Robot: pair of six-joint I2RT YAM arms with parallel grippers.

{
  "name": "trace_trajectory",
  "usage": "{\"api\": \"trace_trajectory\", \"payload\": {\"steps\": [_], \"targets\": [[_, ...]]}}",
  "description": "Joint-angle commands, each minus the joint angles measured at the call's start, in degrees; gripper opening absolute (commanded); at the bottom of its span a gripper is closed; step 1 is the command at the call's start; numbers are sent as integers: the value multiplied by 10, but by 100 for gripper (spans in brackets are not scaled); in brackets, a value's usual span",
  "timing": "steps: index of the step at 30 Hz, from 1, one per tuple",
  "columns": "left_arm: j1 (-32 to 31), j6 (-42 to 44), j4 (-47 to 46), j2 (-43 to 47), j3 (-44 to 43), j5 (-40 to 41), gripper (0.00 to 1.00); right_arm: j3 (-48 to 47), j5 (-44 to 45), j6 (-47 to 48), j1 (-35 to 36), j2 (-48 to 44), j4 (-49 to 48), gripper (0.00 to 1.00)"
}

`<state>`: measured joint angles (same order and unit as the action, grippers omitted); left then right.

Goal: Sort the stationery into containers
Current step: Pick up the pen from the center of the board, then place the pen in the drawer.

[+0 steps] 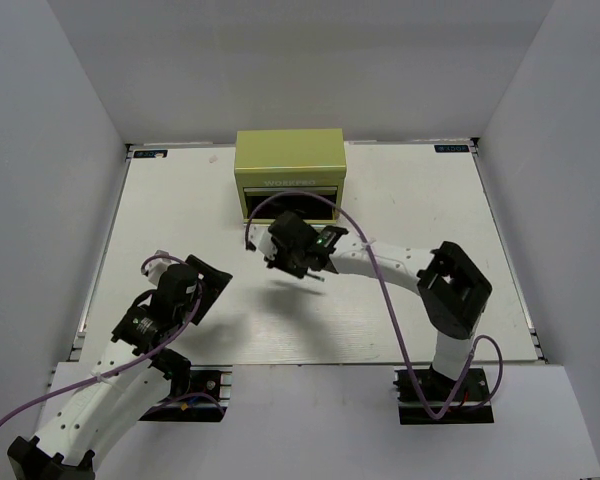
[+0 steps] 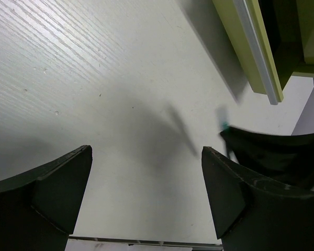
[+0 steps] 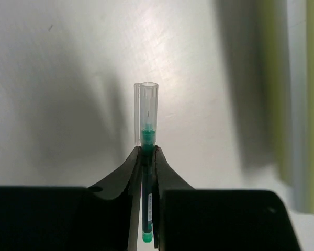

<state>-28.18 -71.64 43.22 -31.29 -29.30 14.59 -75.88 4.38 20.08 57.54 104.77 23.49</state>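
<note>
My right gripper (image 3: pixel 146 152) is shut on the teal-green pen (image 3: pixel 146 130), whose clear cap sticks out past the fingertips. It holds the pen above the table just in front of the olive tool chest (image 1: pixel 290 160). In the top view this gripper (image 1: pixel 292 262) hangs before the chest's dark open drawer front. The chest also shows in the left wrist view (image 2: pixel 261 47) and in the right wrist view (image 3: pixel 298 104). My left gripper (image 2: pixel 146 151) is open and empty over bare table at the near left (image 1: pixel 212 288). The other pens are out of view.
The white table (image 1: pixel 410 200) is walled by grey panels at the left, back and right. The right arm's purple cable (image 1: pixel 380 270) loops over the table's middle. The right gripper shows in the left wrist view (image 2: pixel 272 151).
</note>
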Motion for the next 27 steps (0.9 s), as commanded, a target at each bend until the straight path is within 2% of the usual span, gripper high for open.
{"api": "trace_trajectory", "payload": {"steps": [1, 7, 14, 22, 24, 25, 27], "targets": [[3, -3, -11, 4, 4, 8, 95, -53, 17, 93, -29, -43, -47, 0], [3, -3, -22, 4, 9, 3, 95, -95, 11, 194, -66, -30, -106, 0], [3, -3, -32, 4, 14, 3, 95, -142, -56, 308, -91, 13, -162, 0], [3, -3, -32, 4, 14, 3, 95, -173, -96, 354, -112, 77, -165, 1], [3, -3, -32, 4, 14, 3, 95, -181, -91, 347, -118, 90, -160, 11], [3, -3, -32, 4, 14, 3, 95, -183, -92, 343, -119, 92, -159, 24], [3, -3, -32, 4, 20, 3, 95, -190, -94, 339, -125, 100, -146, 38]]}}
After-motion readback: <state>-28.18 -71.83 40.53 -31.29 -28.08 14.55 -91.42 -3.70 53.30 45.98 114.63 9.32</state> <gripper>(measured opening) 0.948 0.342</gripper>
